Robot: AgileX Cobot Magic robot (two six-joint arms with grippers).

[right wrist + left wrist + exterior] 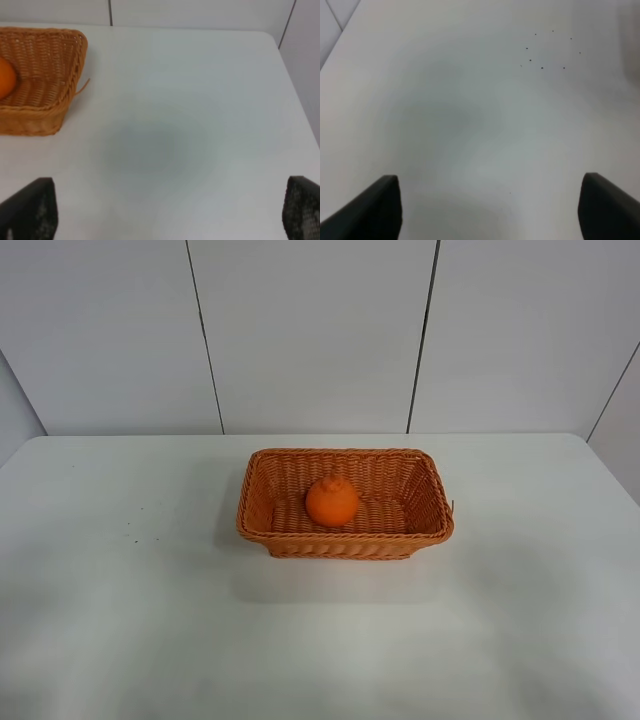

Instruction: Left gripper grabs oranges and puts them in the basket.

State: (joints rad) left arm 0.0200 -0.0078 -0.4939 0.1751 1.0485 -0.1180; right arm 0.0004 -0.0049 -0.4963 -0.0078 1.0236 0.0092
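The orange (332, 501), round with a knob top, sits inside the woven wicker basket (258, 510) at the middle of the white table. The right wrist view shows the basket's corner (60, 65) with the orange's edge (5, 77) inside. Neither arm shows in the exterior high view. My left gripper (490, 210) is open and empty over bare table, its dark fingertips (375, 207) wide apart. My right gripper (170, 215) is open and empty, to the right of the basket, its fingertips (35, 210) wide apart.
The white table (120, 590) has small dark specks (130, 530) left of the basket, also seen in the left wrist view (545, 50). A white panelled wall (320, 330) stands behind the table's far edge.
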